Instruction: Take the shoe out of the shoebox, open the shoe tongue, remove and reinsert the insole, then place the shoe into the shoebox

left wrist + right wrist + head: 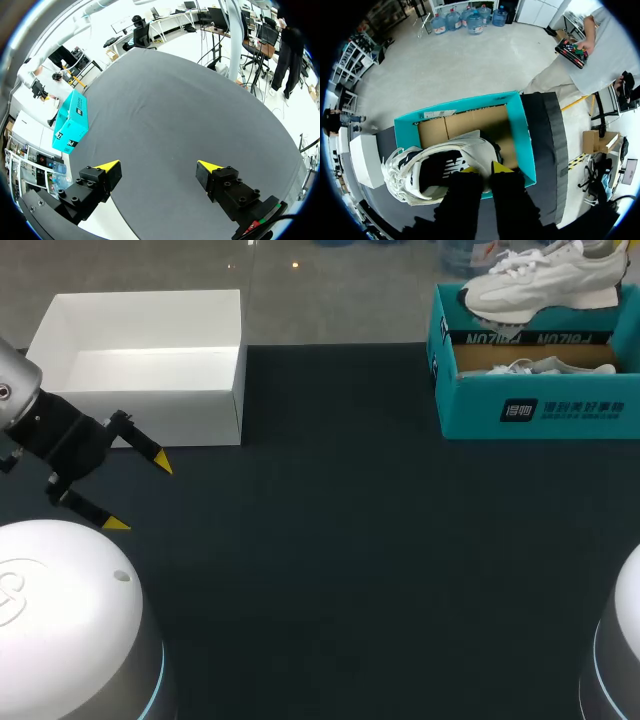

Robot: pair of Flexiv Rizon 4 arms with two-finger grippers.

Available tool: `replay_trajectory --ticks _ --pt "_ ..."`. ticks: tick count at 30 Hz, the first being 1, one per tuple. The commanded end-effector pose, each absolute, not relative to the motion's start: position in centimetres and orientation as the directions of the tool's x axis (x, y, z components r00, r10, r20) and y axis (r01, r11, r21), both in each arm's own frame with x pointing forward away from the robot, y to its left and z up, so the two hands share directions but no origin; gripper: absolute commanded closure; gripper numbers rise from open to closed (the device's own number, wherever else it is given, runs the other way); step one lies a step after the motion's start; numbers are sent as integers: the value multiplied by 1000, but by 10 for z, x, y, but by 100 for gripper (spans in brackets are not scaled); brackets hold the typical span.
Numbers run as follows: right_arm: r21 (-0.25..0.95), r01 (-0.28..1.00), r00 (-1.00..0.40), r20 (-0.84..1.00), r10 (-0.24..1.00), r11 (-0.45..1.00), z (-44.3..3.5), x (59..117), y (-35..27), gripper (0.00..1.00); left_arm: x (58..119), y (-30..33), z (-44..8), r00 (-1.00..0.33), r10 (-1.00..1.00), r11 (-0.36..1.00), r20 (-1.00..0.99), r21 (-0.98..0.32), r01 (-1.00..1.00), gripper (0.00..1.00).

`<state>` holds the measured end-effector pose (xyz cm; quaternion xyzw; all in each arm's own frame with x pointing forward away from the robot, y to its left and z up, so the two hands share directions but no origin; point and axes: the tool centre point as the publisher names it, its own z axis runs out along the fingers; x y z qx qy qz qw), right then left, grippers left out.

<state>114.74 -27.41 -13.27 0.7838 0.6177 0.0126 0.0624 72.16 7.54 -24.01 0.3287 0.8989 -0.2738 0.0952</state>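
A white sneaker [545,280] hangs above the teal shoebox [540,410] at the table's far right corner. In the right wrist view my right gripper [485,169] is shut on the rear collar of the sneaker [435,170], which is lifted over the open shoebox [525,140] with its brown cardboard floor. A second white shoe [535,366] lies inside the box. My left gripper [138,492] stands open and empty at the table's left, well above the dark tabletop [190,115]. Its wrist view shows my left gripper [159,166] with the shoebox [72,122] off to the left.
An open white box [140,415] stands at the back left, just beyond my left gripper; it also shows beside the sneaker as the white box [365,160] in the right wrist view. Dark matting [350,570] covers the table between the two boxes.
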Motion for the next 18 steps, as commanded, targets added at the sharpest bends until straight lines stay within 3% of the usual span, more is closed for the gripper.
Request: replay_trajectory --ticks 1,18 --pt "147 954 272 -60 961 -261 -137 1139 -274 100 721 75 -240 -766 540 636 -350 -427 643 0" --pt "139 944 311 -66 948 -300 -152 1138 -279 100 721 75 -240 -766 540 636 -350 -427 643 0"
